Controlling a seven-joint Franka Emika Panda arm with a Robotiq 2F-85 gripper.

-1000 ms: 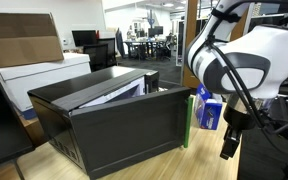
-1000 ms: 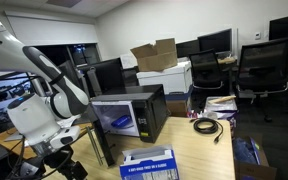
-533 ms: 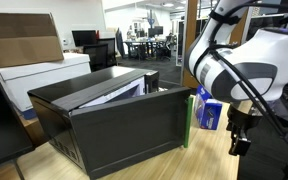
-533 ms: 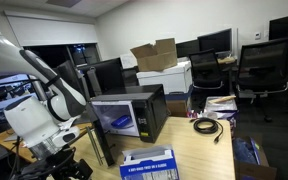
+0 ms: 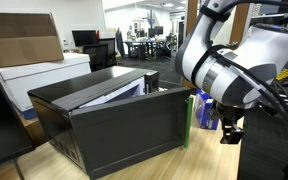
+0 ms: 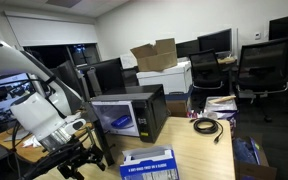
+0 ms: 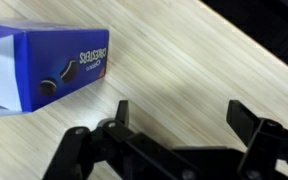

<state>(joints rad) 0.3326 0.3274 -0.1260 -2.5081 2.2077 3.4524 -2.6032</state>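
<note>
The arm [image 5: 229, 70] has swung nearer, so the end effector [image 7: 177, 110] gapes empty above the bench [image 7: 184, 50], clear of the blue box [image 7: 44, 65] at upper left.

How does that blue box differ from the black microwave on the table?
The microwave is black; the blue box carries white lettering. The microwave is much bigger than the blue box. The blue box shows beside the open claw in the wrist view; the microwave does not. Both rest on the same wooden table.
</note>
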